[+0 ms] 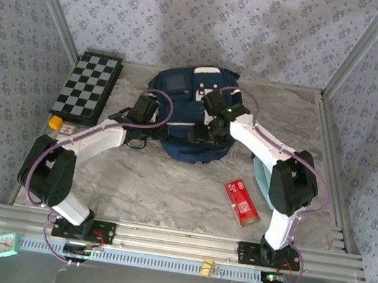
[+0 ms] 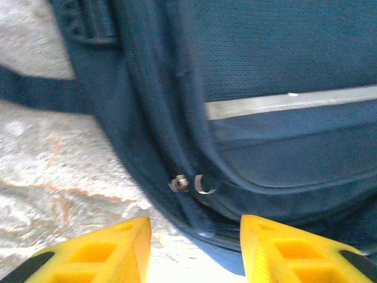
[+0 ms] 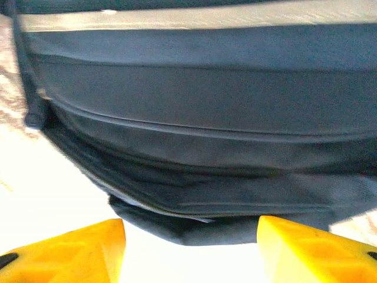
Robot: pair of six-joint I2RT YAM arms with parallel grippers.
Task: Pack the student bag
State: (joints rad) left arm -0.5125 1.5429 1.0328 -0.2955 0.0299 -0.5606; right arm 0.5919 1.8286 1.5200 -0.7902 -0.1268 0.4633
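Note:
The student bag [image 1: 185,95] is a navy backpack lying at the back middle of the table, white patches at its top. In the left wrist view the student bag [image 2: 283,47] shows a white stripe [image 2: 288,101] and a metal zipper pull [image 2: 179,183] on its side seam. My left gripper [image 2: 194,254] stands open just short of that zipper, at the bag's left edge [image 1: 155,128]. My right gripper [image 3: 191,252] is open too, facing the student bag's [image 3: 206,135] near lower edge, over the bag's front [image 1: 203,135]. Nothing is between either pair of fingers.
A folded chessboard [image 1: 87,85] lies at the back left, with a small yellow object [image 1: 55,121] beside it. A red packet [image 1: 242,201] rests on the marble near the right arm, and a pale blue item [image 1: 260,177] sits partly under that arm.

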